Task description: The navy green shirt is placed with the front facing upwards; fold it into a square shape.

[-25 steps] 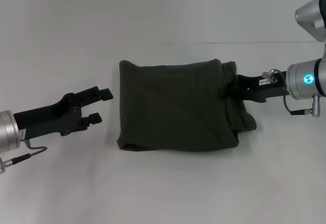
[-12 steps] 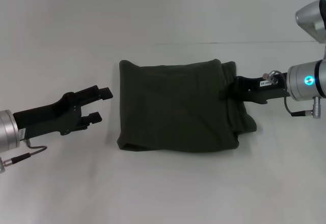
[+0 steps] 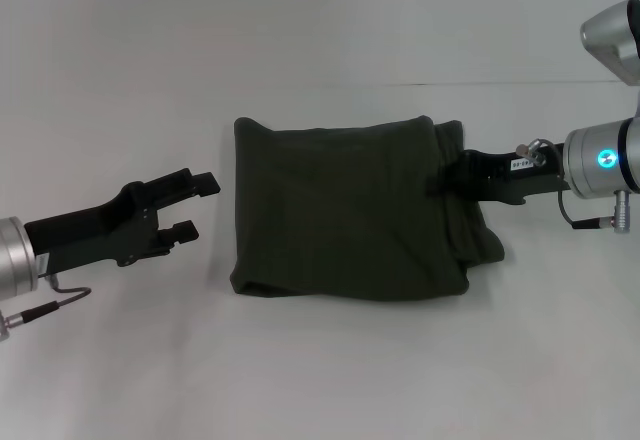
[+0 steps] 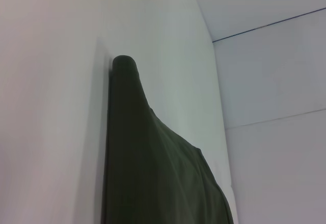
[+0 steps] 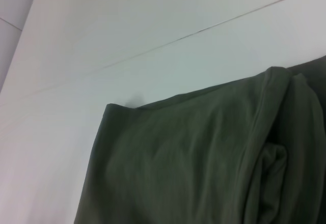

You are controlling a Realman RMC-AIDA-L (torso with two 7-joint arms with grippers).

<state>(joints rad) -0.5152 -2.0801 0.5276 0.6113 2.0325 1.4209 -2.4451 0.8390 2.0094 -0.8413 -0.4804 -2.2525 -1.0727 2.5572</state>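
The navy green shirt (image 3: 345, 210) lies folded into a rough rectangle in the middle of the white table, plain side up, with no lettering showing. Its right edge is bunched into loose extra folds (image 3: 478, 235). My left gripper (image 3: 200, 205) hovers open just left of the shirt's left edge, with nothing in it. My right gripper (image 3: 452, 173) reaches in from the right, and its tip meets the bunched right edge near the far corner. The left wrist view shows the shirt's (image 4: 153, 173) folded edge. The right wrist view shows the shirt's (image 5: 178, 173) top surface and its crumpled side.
The white table (image 3: 320, 380) spreads all around the shirt. A thin seam line (image 3: 480, 84) crosses the table beyond the shirt's far edge. The right arm's silver joint (image 3: 612, 30) hangs at the upper right.
My right gripper has opened slightly at the shirt's edge. The left gripper and the shirt have stayed where they were.
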